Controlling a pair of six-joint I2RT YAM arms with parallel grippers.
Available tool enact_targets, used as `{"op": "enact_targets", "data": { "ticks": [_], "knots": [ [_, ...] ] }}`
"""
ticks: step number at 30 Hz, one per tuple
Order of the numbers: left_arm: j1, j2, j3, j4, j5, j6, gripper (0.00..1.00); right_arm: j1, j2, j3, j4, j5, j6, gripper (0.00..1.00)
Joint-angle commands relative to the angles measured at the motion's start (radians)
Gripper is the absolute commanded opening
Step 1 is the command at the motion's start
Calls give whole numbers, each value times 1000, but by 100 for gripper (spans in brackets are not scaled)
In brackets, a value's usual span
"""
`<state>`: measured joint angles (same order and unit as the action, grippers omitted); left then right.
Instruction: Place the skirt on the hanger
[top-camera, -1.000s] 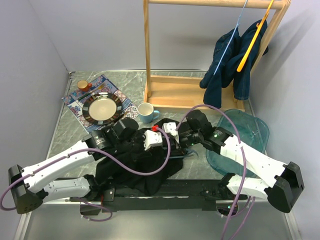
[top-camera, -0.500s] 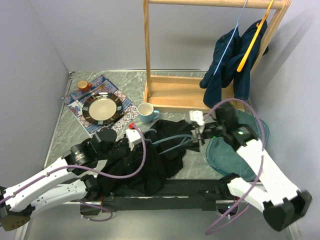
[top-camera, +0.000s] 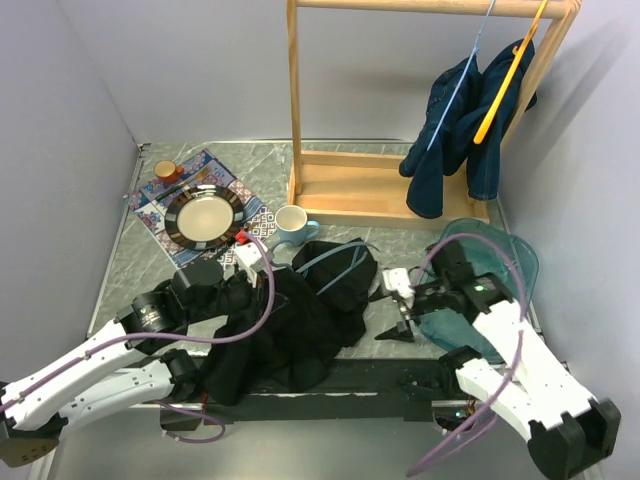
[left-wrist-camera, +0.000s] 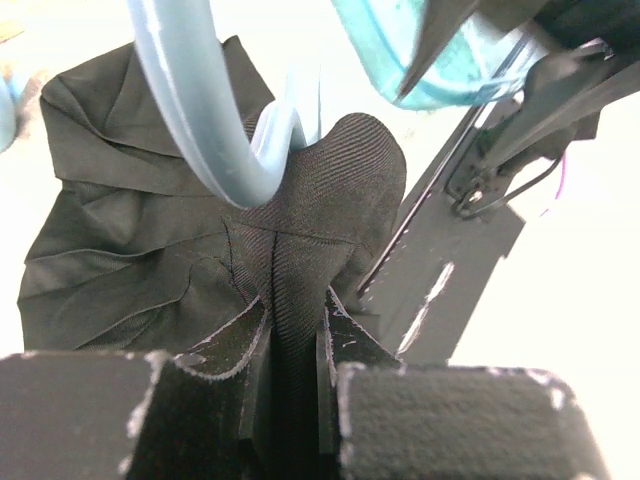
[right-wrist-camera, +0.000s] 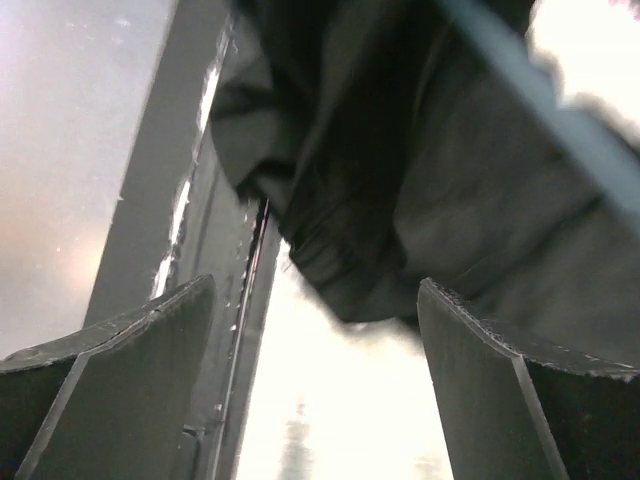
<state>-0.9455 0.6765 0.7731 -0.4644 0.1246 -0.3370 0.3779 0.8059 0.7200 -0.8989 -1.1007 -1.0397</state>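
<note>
— Grey marbled table (top-camera: 330, 160), seen from above. Where is the skirt?
— The black skirt (top-camera: 300, 330) lies crumpled near the front edge, a light blue hanger (top-camera: 333, 257) tangled in its upper folds.
— What just changed?
— The right gripper (right-wrist-camera: 315, 290) has let go and drawn back, jaws wide, empty. The left gripper (left-wrist-camera: 293, 310) pinches skirt fabric, nearly closed. The skirt looks not yet properly hung.

A grey marbled table (top-camera: 400, 255) fills the scene. At its far left lies a patterned mat (top-camera: 150, 212). Just right of the mat stands a pale blue mug (top-camera: 291, 225). Behind the mug, the base of a wooden clothes rack (top-camera: 350, 190) rests on the surface. A crumpled black skirt (top-camera: 290, 330) sprawls across the near middle. A translucent teal plastic tub (top-camera: 500, 265) sits at the right.
</note>
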Motion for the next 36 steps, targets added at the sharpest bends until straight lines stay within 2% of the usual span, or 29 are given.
{"op": "enact_targets", "data": {
  "ticks": [1,4,7,12,20,25,29,30,31,32,33,36],
  "knots": [
    [4,-28,52,122,-14,-103,1,78,16,-96,484,181,419,88],
    [4,-34,57,139,-28,-125,1,151,65,-131,664,347,622,88],
    [4,-43,66,148,-39,-137,1,242,99,-155,756,473,712,88],
    [4,-57,84,153,-71,-149,1,285,163,-165,847,656,797,88],
    [4,-132,106,174,-121,-165,1,286,210,-171,896,733,877,87],
    [5,-152,138,178,-140,-152,1,283,269,-140,896,783,915,80],
    [4,-138,202,115,-132,-110,1,244,292,-96,894,788,948,52],
    [4,-131,213,95,-117,-99,1,218,286,-87,882,786,948,33],
    [5,-130,222,75,-115,-88,1,196,276,-76,873,779,955,25],
    [4,-129,236,31,-120,-64,1,175,248,-62,858,762,960,7],
    [5,-127,241,11,-112,-44,1,123,230,-53,848,725,960,0],
    [4,-130,227,-51,-71,32,1,32,142,-15,793,669,958,0]
  ]
}}
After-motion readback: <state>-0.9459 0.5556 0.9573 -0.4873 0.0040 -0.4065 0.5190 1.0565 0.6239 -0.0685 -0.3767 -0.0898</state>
